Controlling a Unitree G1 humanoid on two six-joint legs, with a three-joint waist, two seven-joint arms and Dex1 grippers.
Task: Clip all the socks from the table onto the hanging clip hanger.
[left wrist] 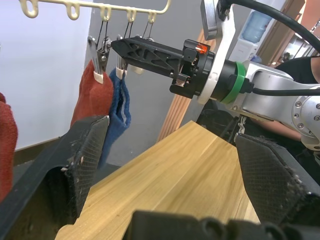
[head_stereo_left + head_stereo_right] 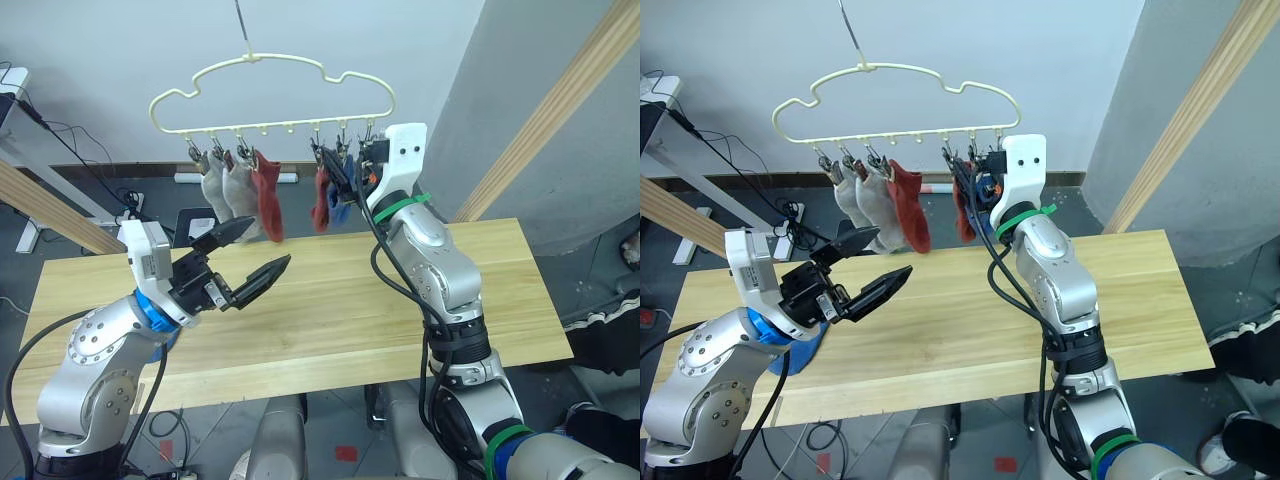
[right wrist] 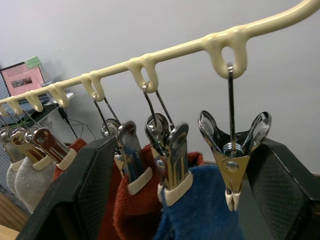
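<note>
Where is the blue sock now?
In the head views the blue fabric sock hangs clipped on the pale-yellow wire hanger, near its right end, beside a rust-red sock.

2 grey socks (image 2: pixel 225 190), 2 rust-red (image 2: pixel 268 200), 1 blue (image 3: pixel 200 210); pale-yellow clip hanger (image 2: pixel 270 95).

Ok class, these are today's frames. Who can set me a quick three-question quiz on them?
1. How many socks hang on the hanger?
2. True or false: the left gripper holds a sock.
3. Which colour of sock hangs nearest the right gripper? A grey, B blue, C red.

Key: 1. Five. 2. False, it is open and empty. 3. B, the blue sock.
</note>
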